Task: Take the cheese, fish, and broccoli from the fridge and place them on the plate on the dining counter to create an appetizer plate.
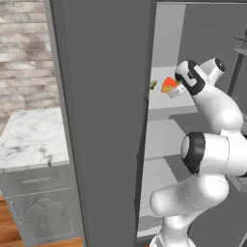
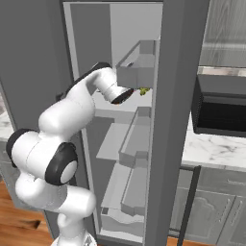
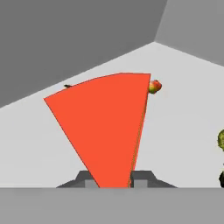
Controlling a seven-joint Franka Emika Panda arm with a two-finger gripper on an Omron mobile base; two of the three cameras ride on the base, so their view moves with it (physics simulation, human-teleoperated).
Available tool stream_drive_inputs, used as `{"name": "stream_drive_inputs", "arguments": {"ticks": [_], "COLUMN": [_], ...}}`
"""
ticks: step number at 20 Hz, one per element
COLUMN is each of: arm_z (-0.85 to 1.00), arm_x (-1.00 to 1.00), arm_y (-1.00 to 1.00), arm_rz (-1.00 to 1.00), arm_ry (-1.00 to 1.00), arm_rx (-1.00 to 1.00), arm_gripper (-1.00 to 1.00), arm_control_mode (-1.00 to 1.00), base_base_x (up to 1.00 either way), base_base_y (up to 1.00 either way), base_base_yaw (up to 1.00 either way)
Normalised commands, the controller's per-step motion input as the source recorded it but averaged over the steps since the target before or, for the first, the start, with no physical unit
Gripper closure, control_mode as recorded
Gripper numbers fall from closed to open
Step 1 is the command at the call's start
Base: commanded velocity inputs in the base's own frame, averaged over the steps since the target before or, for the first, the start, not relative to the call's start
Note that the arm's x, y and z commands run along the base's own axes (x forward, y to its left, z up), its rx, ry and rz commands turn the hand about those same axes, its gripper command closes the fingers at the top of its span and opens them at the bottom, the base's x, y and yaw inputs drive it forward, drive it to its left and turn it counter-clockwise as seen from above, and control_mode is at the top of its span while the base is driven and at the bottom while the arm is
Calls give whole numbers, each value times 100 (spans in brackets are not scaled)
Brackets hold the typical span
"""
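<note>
An orange-red wedge of cheese [image 3: 103,131] was seen on a pale white-grey shelf [image 3: 183,105] inside the tall dark-grey fridge [image 1: 103,120], its narrow tip clamped between the two dark fingertips of the end effector [image 3: 114,180]. The wedge appeared stiff and light, with flat smooth faces that could slip; the narrow end, where the faces run closest together, was judged the soundest place to be held. A small round red-and-green fruit [image 3: 154,86] was seen just behind the wedge's far corner, and a yellow-green broccoli clump [image 3: 221,140] lay well apart at the edge of the hand view. A white marble bench [image 1: 31,137] stood beside the fridge.
</note>
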Motion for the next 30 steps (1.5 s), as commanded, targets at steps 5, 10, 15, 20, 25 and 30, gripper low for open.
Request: {"name": "stream_drive_inputs", "arguments": {"ticks": [5, 10, 15, 20, 25, 30], "arm_z": [44, 55, 36, 13, 0, 0], "arm_x": [-72, -78, -80, -94, 0, 0], "arm_y": [3, 0, 0, 0, 0, 0], "arm_rz": [0, 0, 0, 0, 0, 0], "arm_ry": [-12, -4, 0, 0, 0, 0], "arm_rx": [-2, -1, -4, -7, 0, 0], "arm_gripper": [100, 100, 100, 100, 100, 100], "arm_control_mode": [-100, -100, -100, -100, 100, 100], "base_base_x": [0, 0, 0, 0, -100, -100], "base_base_y": [0, 0, 0, 0, 0, 7], "base_base_yaw": [0, 0, 0, 0, 0, 0]}}
